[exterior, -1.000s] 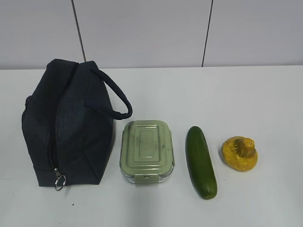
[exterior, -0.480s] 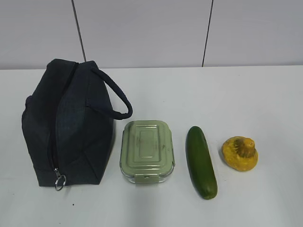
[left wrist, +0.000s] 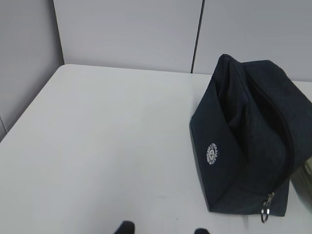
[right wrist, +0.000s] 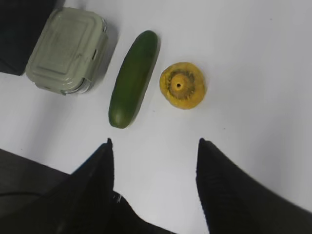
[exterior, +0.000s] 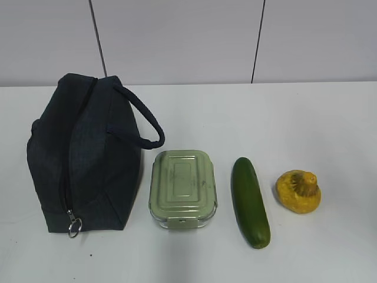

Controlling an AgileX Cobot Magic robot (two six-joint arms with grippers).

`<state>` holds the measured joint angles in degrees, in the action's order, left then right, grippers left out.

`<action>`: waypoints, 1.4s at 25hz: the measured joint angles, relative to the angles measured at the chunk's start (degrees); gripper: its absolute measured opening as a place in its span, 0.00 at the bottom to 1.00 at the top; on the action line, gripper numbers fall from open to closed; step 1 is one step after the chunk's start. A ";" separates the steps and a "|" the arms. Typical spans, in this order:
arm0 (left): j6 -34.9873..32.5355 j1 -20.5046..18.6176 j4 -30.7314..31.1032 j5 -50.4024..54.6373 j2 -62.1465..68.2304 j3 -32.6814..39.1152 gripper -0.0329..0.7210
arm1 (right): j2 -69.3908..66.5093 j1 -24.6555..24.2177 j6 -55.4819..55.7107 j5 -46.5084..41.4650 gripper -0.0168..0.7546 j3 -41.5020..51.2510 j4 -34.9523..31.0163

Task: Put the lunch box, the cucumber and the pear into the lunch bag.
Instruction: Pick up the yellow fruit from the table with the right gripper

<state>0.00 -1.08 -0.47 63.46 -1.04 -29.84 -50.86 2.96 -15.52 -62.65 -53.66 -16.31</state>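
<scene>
Nothing is packed yet, but the bag (exterior: 82,153) is already open. It is sitting at the table's (exterior: 294,118) left w/ its zipper running open down to the ring pull (exterior: 73,226) at the near bottom corner. Just beside it to the right are lying the lunch box (exterior: 182,188), then the cucumber (exterior: 250,201), then the pear (exterior: 298,191), each apart.

Right gripper (right wrist: 153,144) is hanging above bare table near the cucumber and pear, fingers spread wide, empty. Left gripper (left wrist: 163,228): only two dark tips are showing at the frame's bottom edge, apart, nothing between.

Probably best: right picking up the pear next.
</scene>
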 joint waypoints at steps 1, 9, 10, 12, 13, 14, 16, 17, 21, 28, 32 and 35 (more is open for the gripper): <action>0.00 0.00 0.00 0.00 0.00 0.00 0.36 | -2.78 0.00 0.00 -1.81 0.56 -2.06 -0.13; 0.00 0.00 0.00 0.00 0.00 0.00 0.36 | -24.95 0.00 2.96 -7.48 0.55 -16.69 -0.25; 0.00 0.00 0.00 0.00 0.00 0.00 0.36 | -26.96 0.00 3.21 -7.48 0.55 -17.71 -0.28; 0.00 0.00 0.00 0.00 0.00 0.00 0.36 | -30.30 0.00 3.46 -7.58 0.55 -19.06 -0.28; 0.00 0.00 0.00 0.00 0.00 0.00 0.36 | -31.95 0.00 3.46 -7.58 0.55 -19.58 -0.38; 0.00 0.00 0.00 0.00 0.00 0.00 0.36 | -33.48 0.00 3.67 -7.58 0.55 -19.85 -0.38; 0.00 0.00 0.00 0.00 0.00 0.00 0.36 | -36.03 0.50 4.20 -7.58 0.55 -20.20 -0.25; 0.00 0.00 0.00 0.00 0.00 0.00 0.36 | -37.32 0.78 4.51 -7.58 0.55 -20.20 0.36; 0.00 0.00 0.00 0.00 0.00 0.00 0.36 | -41.91 4.61 4.89 -7.47 0.55 -20.32 4.59; 0.00 0.00 0.00 0.00 0.00 0.00 0.36 | -49.00 9.42 4.89 -6.82 0.68 -20.42 12.14; 0.00 0.00 0.00 0.00 0.00 0.00 0.36 | -51.58 9.42 4.89 -3.49 0.72 -20.56 13.79; 0.00 0.00 0.00 0.00 0.00 0.00 0.36 | -53.50 9.42 4.89 -2.33 0.72 -21.11 13.88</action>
<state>0.00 -1.08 -0.47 63.46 -1.04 -29.84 -104.36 12.38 -10.64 -64.98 -74.77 -2.42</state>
